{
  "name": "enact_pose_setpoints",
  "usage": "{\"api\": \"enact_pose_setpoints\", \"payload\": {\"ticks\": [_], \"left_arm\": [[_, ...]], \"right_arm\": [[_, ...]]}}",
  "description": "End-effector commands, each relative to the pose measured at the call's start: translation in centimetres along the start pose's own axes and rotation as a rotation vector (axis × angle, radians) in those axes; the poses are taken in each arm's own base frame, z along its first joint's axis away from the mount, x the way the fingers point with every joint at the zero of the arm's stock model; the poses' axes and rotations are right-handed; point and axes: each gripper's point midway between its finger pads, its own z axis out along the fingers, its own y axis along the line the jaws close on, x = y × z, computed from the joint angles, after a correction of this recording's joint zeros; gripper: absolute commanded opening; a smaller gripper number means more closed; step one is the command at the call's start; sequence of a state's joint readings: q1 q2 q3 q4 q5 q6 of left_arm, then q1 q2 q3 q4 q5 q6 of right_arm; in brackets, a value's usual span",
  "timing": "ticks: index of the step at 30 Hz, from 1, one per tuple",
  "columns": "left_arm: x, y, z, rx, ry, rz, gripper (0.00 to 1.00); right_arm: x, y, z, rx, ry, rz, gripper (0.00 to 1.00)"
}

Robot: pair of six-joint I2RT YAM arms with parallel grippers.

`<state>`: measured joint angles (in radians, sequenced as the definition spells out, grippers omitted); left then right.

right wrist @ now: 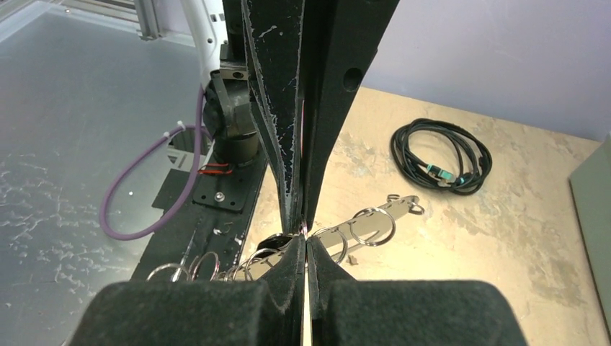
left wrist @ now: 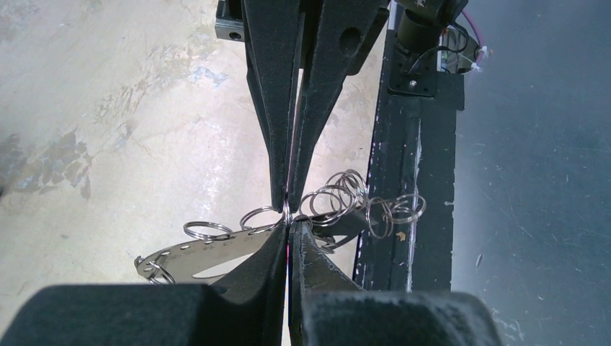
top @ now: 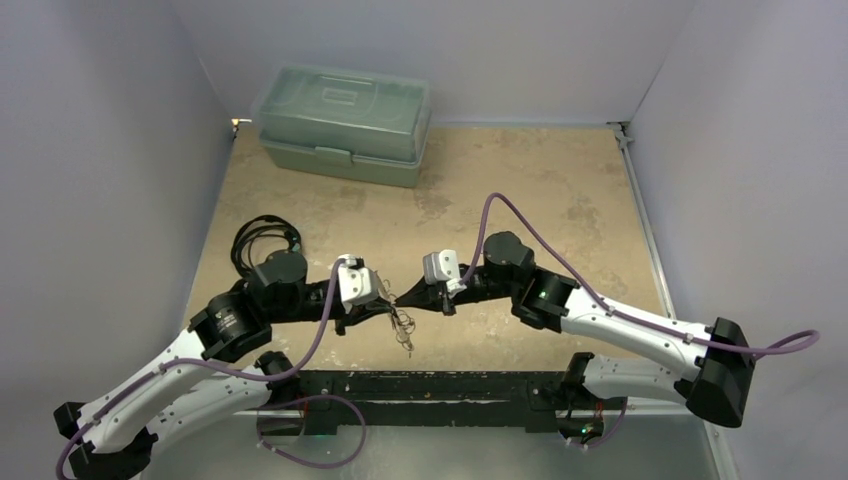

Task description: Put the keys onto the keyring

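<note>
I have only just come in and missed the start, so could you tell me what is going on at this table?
Both arms meet over the middle of the table. The left claw and the right claw are each shut on the keyring, a flat metal strip strung with small rings. I cannot make out a key, so I cannot say how many are on.

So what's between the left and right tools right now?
Only the keyring and its dangling rings: left tool and right tool both pinch it. Top view shows the span.
</note>
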<state>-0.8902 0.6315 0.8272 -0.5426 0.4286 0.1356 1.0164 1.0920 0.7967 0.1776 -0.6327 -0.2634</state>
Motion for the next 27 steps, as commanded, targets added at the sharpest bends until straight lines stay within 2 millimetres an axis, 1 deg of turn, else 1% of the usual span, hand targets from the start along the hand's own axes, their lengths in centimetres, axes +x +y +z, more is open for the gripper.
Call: {"api": "enact_pose_setpoints", "payload": {"ticks": [1,6,7,11,12,14,20,24,27], "left_arm": [[-4.3,0.6,-1.1,-0.032,-0.118,0.076,0.00],[-3.9,0.8,-0.8,-0.041,-0.108,0.068,0.00],[-3.7,0.9,-0.8,-0.045,-0.105,0.063,0.05],[-3.5,1.2,-0.9,-0.072,-0.114,0.055,0.33],[-3.5,1.2,-1.0,-0.079,-0.122,0.057,0.38],[-3.7,1.3,-1.3,-0.093,-0.140,0.059,0.44],[-3.7,1.7,-1.7,-0.140,-0.217,0.065,0.50],[-3.1,2.7,-1.4,-0.202,-0.282,0.062,0.54],[-2.6,2.7,-0.8,-0.199,-0.312,0.072,0.55]], "right_arm": [[0.6,0.5,0.2,-0.038,0.042,0.015,0.00],[-0.3,0.4,0.0,-0.021,0.004,0.000,0.00],[-0.6,0.4,-0.1,-0.012,-0.010,-0.005,0.00],[-1.9,0.5,-0.9,0.012,-0.071,-0.036,0.00],[-2.3,0.6,-1.1,0.017,-0.086,-0.043,0.00],[-2.8,0.6,-1.5,0.028,-0.109,-0.054,0.00],[-3.6,0.4,-2.0,0.061,-0.135,-0.072,0.00],[-4.2,0.3,-2.5,0.083,-0.161,-0.083,0.00],[-4.8,0.3,-2.9,0.101,-0.194,-0.089,0.00]]}}
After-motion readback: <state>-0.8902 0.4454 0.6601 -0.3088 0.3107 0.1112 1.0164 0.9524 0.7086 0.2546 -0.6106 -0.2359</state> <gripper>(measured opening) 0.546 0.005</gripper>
